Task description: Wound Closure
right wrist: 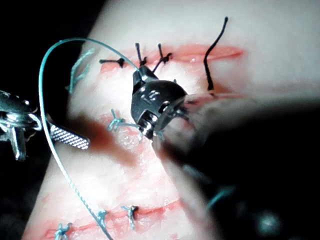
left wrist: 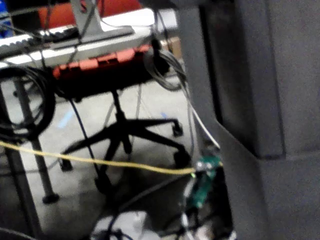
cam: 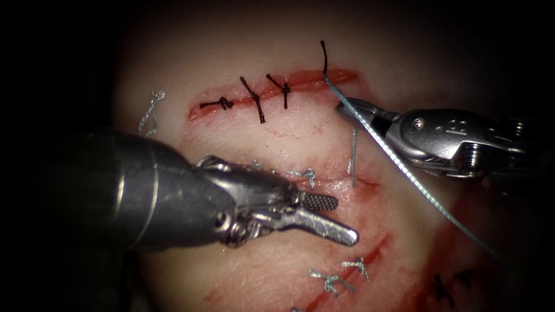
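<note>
— How far along?

— Well on, judging by the top cut (cam: 341, 75) in the tissue (cam: 260, 144). Count three black stitches (cam: 254, 99) tied across its left and middle stretch. Still gapes at the right end, with red fluid (cam: 315, 79) in the opening. So at least one more stitch left to place, at a guess.

— And at that right end?

— Find a black tail (cam: 324, 58) standing up just above the cut, and, separate from it, a blue-green thread (cam: 416, 182) trailing down and to the right across the tissue.

— Right pincer (cam: 342, 108)?

— Looks pressed together on that thread, just beside the cut's right end. Seen from its own wrist, meets the thread at the very tip.

— Left pincer (cam: 346, 219)?

— Spread wide, pinching nothing. Hovers over the tissue well below the cut, near the middle.

— Needle?

— Cannot tell for sure. Note a thin pale sliver (cam: 354, 156) standing upright just below the right pincer. Could be the needle partly in the tissue, could equally be a cut end of thread.

— Any containers?

— Nothing of that kind to report, apart from the open cut with its fluid. Lower down, see other cuts closed with blue-green knots (cam: 330, 283).
</note>
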`<state>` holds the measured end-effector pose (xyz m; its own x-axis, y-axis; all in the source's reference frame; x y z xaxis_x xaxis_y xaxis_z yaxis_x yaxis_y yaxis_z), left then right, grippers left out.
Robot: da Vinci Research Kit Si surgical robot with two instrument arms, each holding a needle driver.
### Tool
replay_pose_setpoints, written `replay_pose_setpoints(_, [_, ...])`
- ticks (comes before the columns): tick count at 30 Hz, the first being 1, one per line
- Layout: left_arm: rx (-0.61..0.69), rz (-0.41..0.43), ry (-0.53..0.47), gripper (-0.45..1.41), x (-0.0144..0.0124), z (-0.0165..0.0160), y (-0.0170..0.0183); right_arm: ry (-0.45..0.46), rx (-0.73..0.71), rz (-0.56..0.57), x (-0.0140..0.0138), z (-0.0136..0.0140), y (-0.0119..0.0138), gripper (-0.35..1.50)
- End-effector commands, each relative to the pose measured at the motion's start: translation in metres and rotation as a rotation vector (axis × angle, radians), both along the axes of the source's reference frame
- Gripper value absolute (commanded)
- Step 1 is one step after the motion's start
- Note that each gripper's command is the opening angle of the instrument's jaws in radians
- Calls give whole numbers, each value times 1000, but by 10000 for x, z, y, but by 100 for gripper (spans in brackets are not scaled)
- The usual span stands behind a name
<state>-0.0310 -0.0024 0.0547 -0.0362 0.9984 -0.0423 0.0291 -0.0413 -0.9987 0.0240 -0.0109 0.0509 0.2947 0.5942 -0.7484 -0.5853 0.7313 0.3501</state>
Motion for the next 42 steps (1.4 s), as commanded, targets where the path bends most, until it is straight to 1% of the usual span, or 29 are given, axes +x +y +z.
replay_pose_setpoints(1, [-22, -30, -32, 111, -9, 2, 0, 3, -1, -2, 9, 3, 1, -35])
replay_pose_setpoints(5, [-60, -129, -143, 108, -29, -19, 2, 4, -3, -5, 9, 5, 0, -35])
replay_pose_setpoints(7, [-46, -187, -218, 101, -44, -40, 3, 9, -3, -12, 9, 8, -2, -35])
replay_pose_setpoints(8, [-46, -187, -218, 101, -44, -40, 3, 9, -3, -12, 9, 8, -2, -35])
replay_pose_setpoints(11, [-40, -197, -272, 101, -63, -63, 0, 11, -3, -17, 9, 11, -3, -35])
replay_pose_setpoints(13, [-47, -191, -276, 101, -66, -66, -2, 11, -4, -17, 9, 11, -2, -35])
replay_pose_setpoints(14, [-47, -192, -276, 98, -69, -68, -3, 11, -4, -17, 9, 11, -2, -35])
replay_pose_setpoints(15, [-55, -198, -272, 89, -77, -70, -5, 13, -3, -19, 10, 11, -3, -35])
replay_pose_setpoints(16, [-55, -198, -272, 89, -77, -70, -5, 13, -3, -19, 10, 11, -3, -35])
replay_pose_setpoints(17, [-56, -199, -271, 76, -80, -69, -5, 13, -3, -19, 10, 11, -3, -35])
replay_pose_setpoints(18, [-58, -198, -270, 54, -80, -67, -6, 14, -2, -22, 10, 11, -3, -35])
replay_pose_setpoints(19, [-59, -197, -270, 22, -80, -66, -6, 15, -2, -22, 10, 10, -3, -35])
replay_pose_setpoints(21, [-60, -195, -261, -32, -80, -61, -5, 18, 0, -28, 11, 10, -4, -35])
replay_pose_setpoints(22, [-60, -195, -243, -45, -81, -59, -3, 18, 0, -28, 11, 9, -5, -35])
replay_pose_setpoints(25, [-59, -224, -207, -45, -80, -48, 4, 24, 3, -36, 13, 8, -6, -35])
replay_pose_setpoints(26, [-60, -228, -204, -32, -80, -44, 6, 26, 4, -39, 14, 8, -7, -35])
replay_pose_setpoints(27, [-61, -235, -199, -11, -79, -39, 9, 26, 4, -39, 14, 7, -8, -35])
replay_pose_setpoints(28, [-62, -242, -191, -3, -79, -35, 10, 28, 5, -42, 15, 7, -8, -35])
replay_pose_setpoints(31, [-65, -256, -181, 5, -77, -29, 12, 29, 6, -44, 15, 7, -9, -35])
replay_pose_setpoints(32, [-65, -259, -180, 0, -76, -29, 12, 31, 7, -46, 15, 7, -9, -35])
replay_pose_setpoints(33, [-65, -262, -178, -13, -76, -30, 13, 31, 7, -46, 15, 7, -9, -35])
replay_pose_setpoints(34, [-64, -264, -177, -33, -76, -31, 13, 31, 7, -46, 15, 7, -9, -35])
replay_pose_setpoints(35, [-64, -265, -177, -45, -76, -32, 13, 33, 7, -49, 15, 8, -9, -35])
replay_pose_setpoints(37, [5, -260, -184, -45, -74, -36, 14, 33, 7, -50, 15, 8, -10, -35])
replay_pose_setpoints(41, [15, -214, -214, -45, -66, -40, 12, 33, 7, -50, 14, 8, -10, -35])
replay_pose_setpoints(42, [25, -189, -231, -45, -61, -41, 9, 33, 7, -51, 14, 8, -10, -20])
